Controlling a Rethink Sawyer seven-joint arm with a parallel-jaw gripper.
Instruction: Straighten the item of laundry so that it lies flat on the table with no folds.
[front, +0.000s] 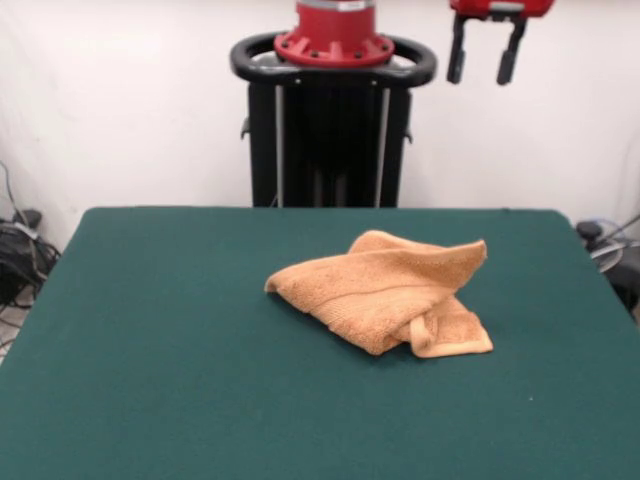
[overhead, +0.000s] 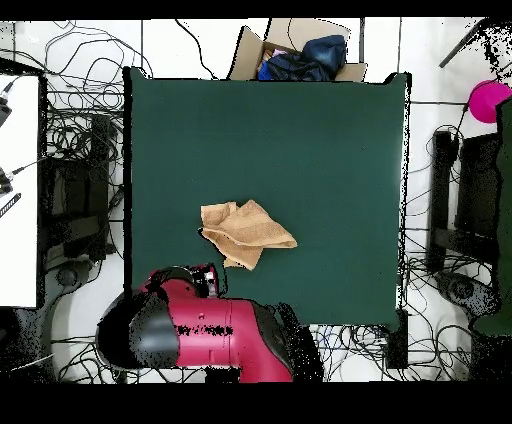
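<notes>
The orange-tan towel (front: 385, 290) lies crumpled on the dark green table (front: 150, 350), a little right of the middle. It is folded over itself, with one corner tucked under at its near right. In the overhead view the towel (overhead: 245, 233) lies near the table's (overhead: 300, 140) robot-side edge. My gripper (front: 483, 62) hangs high at the top right, above the table near its far edge, well clear of the towel. Its two black fingers (front: 457, 55) are apart and hold nothing. In the overhead view the red arm (overhead: 200, 330) covers the table's bottom-left corner.
The black pedestal (front: 333, 130) stands behind the table's far edge. A cardboard box with dark blue cloth (overhead: 300, 55) sits beyond the table's opposite edge. Cables (overhead: 70, 130) cover the floor on both sides. A pink object (overhead: 488, 100) is at the right.
</notes>
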